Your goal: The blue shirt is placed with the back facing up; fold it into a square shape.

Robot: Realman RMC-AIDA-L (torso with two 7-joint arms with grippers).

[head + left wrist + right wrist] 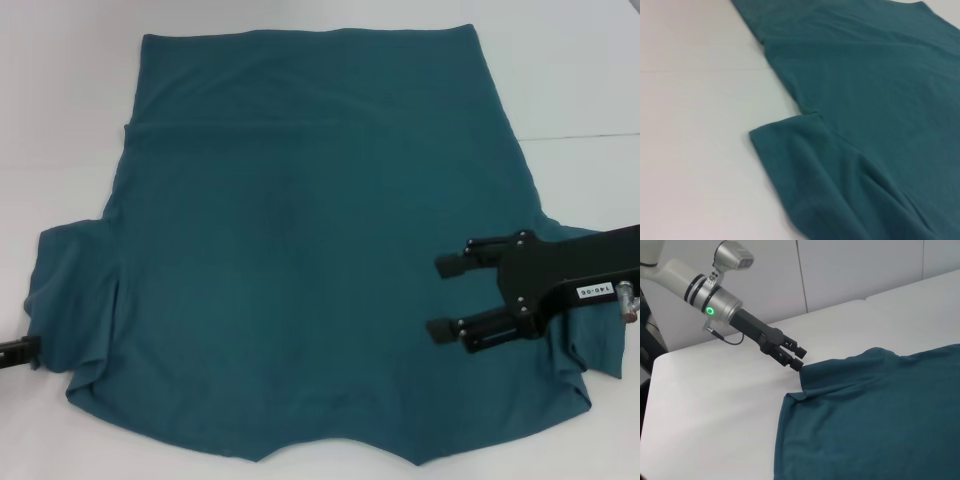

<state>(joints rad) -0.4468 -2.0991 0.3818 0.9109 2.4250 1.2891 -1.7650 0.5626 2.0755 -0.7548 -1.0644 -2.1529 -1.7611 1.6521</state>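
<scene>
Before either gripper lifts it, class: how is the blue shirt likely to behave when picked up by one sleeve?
The blue shirt would probably droop limply: its left sleeve already lies in soft folds. It looks light and thin, lying flat on the table. Dragged, it would likely bunch rather than slide whole, as at the left gripper.

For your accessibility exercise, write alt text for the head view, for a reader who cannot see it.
A blue shirt lies spread flat on a white table, hem far from the camera and collar near it. The right gripper, fingers open, hovers over the shirt by its right sleeve; only the left gripper's tip shows, at the left sleeve's edge.
</scene>
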